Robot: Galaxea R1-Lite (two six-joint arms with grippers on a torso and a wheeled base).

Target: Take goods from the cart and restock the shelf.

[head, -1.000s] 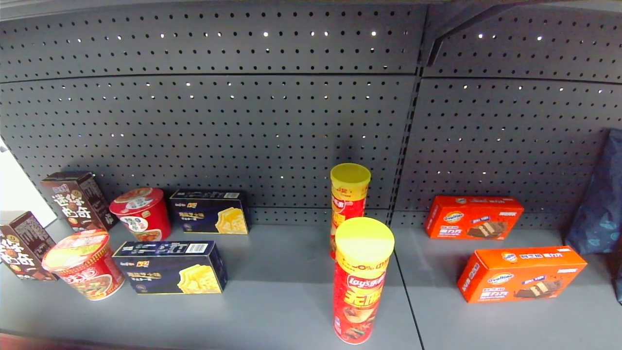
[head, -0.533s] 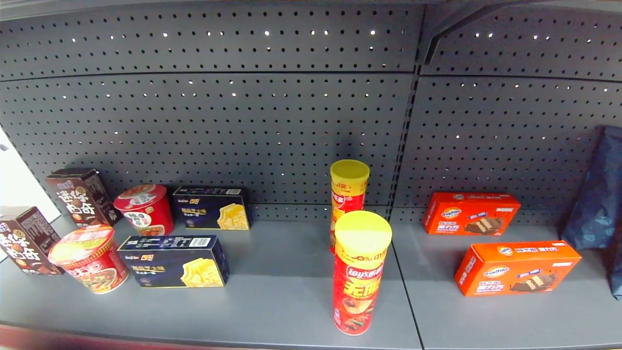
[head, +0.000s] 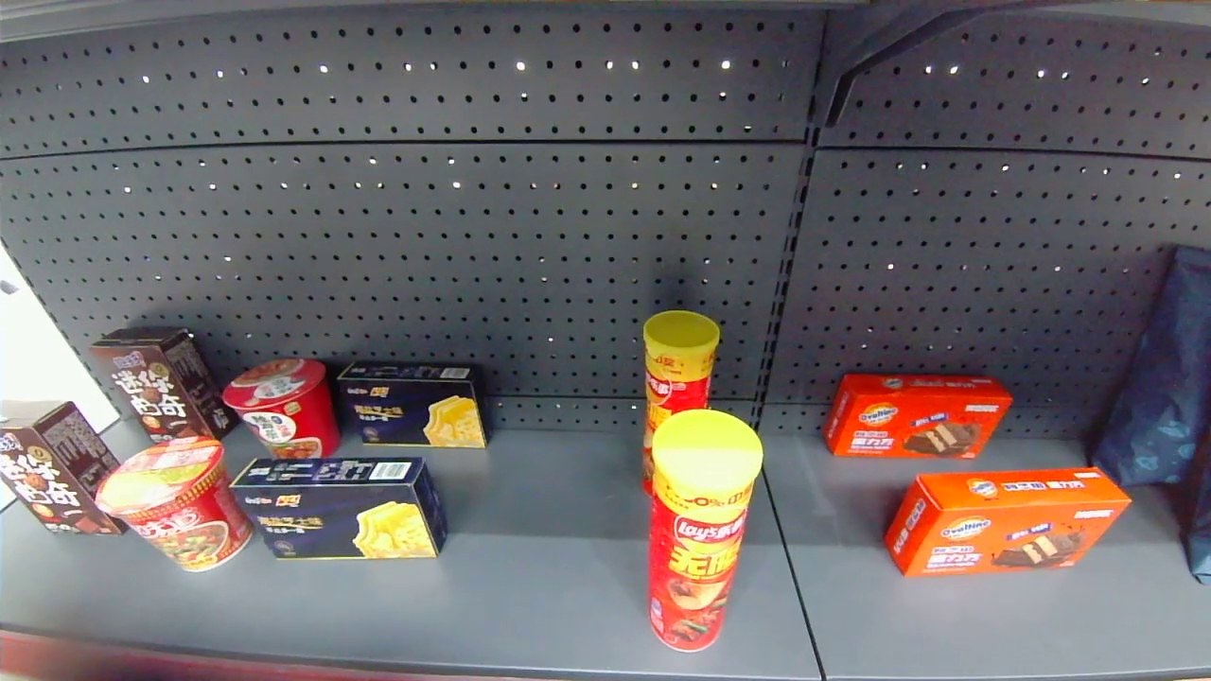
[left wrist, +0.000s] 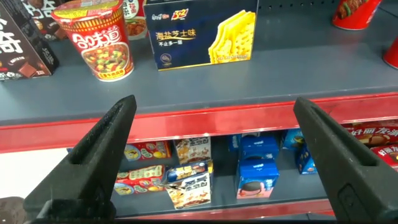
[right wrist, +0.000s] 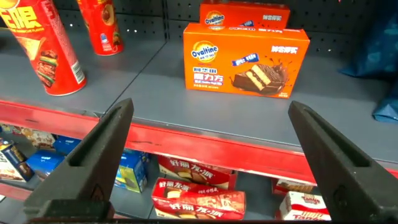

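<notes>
Far left of the front chip can (head: 705,530), a brown box (head: 47,468) stands at the end of the shelf (head: 568,596), a second brown box (head: 161,383) behind it by the pegboard wall (head: 473,236); nearer the can stands a noodle cup (head: 175,506), with a red cup (head: 282,407) behind it; nearer again lies a dark blue box (head: 345,508), just beside the noodle cup, and a rear blue box (head: 413,405) against the wall; the left gripper (left wrist: 214,109) hangs in front of the shelf's red edge (left wrist: 205,124), well left of the can, fingers spread wide and holding nothing, the noodle cup and dark blue box beyond them; below that edge sit boxed goods (left wrist: 252,174) on a lower level; the front chip can stands upright near the shelf's front, a back chip can (head: 679,378) just behind it; the right gripper (right wrist: 211,109) hangs before the red edge, just right of the can, fingers wide apart and empty; right of the can lie an orange box (head: 1005,520) and, behind it near the wall, a rear orange box (head: 916,414); farthest right of the can stands a blue bag (head: 1159,397).
</notes>
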